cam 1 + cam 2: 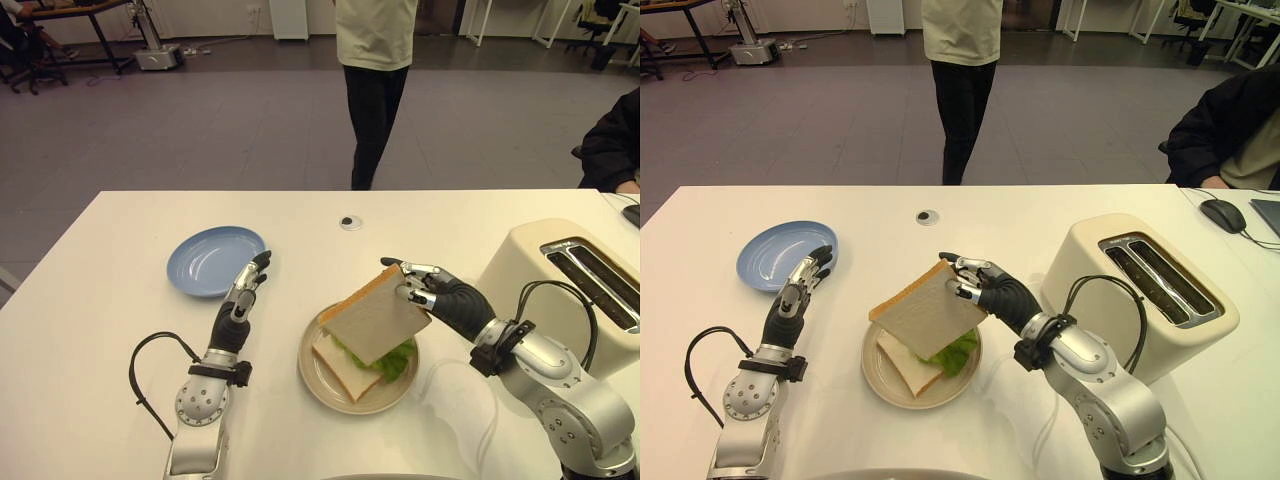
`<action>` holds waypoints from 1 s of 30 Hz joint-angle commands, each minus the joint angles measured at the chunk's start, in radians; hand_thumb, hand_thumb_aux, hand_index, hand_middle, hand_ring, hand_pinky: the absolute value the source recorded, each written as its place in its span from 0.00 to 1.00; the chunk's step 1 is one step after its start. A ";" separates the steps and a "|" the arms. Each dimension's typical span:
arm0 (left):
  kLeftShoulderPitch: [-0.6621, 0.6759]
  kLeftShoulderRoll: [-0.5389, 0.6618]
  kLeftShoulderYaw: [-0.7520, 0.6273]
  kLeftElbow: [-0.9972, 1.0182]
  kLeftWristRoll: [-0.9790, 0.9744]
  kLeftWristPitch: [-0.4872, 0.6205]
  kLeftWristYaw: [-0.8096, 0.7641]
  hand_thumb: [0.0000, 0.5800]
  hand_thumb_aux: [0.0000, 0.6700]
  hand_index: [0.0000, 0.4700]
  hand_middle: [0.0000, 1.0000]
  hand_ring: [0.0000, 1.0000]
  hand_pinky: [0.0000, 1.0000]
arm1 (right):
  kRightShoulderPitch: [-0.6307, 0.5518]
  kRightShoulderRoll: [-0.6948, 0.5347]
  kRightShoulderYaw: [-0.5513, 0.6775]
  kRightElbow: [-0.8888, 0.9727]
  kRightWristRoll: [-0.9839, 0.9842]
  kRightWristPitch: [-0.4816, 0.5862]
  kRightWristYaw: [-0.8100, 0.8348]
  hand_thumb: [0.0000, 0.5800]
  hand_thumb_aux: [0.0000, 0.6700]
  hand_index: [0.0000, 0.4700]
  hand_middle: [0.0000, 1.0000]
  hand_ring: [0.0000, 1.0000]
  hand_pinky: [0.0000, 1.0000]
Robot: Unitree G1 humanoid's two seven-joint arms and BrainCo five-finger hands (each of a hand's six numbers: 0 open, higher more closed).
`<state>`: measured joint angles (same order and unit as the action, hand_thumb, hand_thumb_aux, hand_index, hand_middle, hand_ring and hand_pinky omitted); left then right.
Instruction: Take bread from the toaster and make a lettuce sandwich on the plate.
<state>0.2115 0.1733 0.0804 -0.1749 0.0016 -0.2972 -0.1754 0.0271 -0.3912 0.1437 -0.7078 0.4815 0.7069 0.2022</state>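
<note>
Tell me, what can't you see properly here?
Lettuce: mostly hidden under the slice in the right hand, both views.
Toaster: right end cut off by the left eye view's edge.
Slots: too dark to see inside, both views.
Small dark dot: too small to identify.

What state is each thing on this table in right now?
top bread slice, held tilted above the plate, not yet laid down
lettuce, lying on the bottom bread slice
beige plate, holding the half-built sandwich
toaster, no bread standing out of its slots
right robot hand, pinching the top bread slice
left robot hand, open, holding nothing
</note>
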 commanded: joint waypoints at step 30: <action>0.006 0.011 0.001 -0.011 0.014 0.011 0.005 0.00 0.00 0.00 0.00 0.00 0.00 | 0.098 0.058 0.087 0.077 -0.131 -0.039 0.035 1.00 1.00 1.00 0.00 0.00 0.00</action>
<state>0.2115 0.1746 0.0812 -0.1793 0.0111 -0.2969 -0.1726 0.1331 -0.3302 0.2304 -0.6503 0.3773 0.6845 0.2390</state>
